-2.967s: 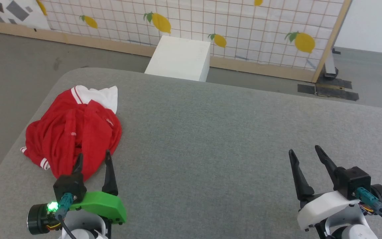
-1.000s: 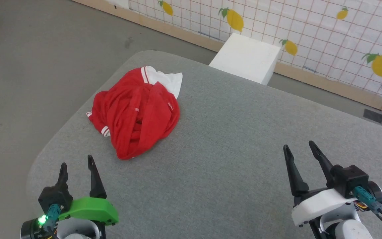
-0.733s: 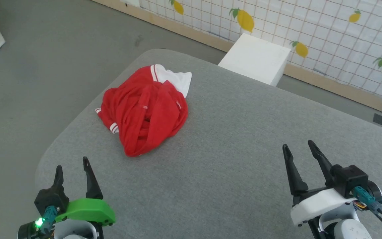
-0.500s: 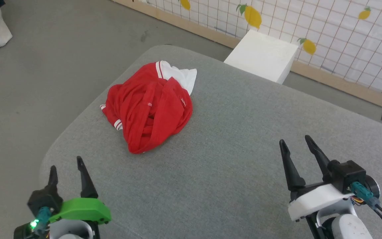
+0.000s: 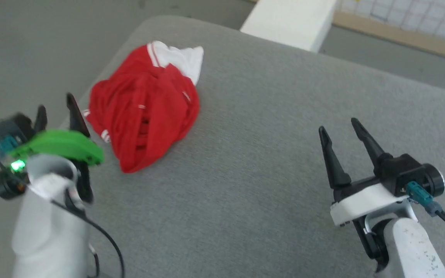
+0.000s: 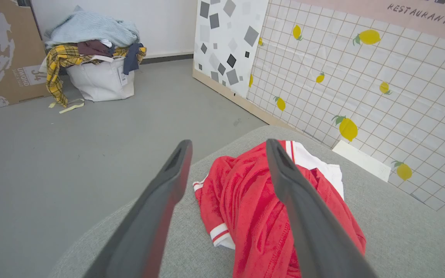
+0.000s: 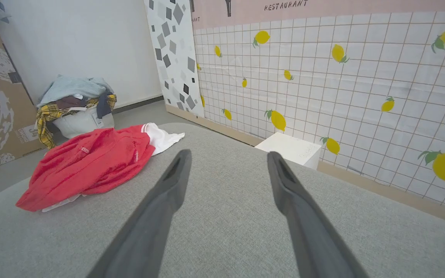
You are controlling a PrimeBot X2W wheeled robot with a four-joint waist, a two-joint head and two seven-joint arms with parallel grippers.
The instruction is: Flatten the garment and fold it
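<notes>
Table (image 5: 265,162): bears one item. Garment (image 5: 145,104): heaped on the table near its far left corner, at 10 o'clock from the table's middle. Left gripper (image 5: 55,110): over the table's left edge at 9 o'clock, just beside the garment's left side. Right gripper (image 5: 338,127): above bare table at 4 o'clock, well apart from the garment. Block (image 5: 288,19): on the floor behind the table's far edge, at 12 o'clock. Bag of clothes (image 6: 99,77): on the floor well beyond the table's left corner.
</notes>
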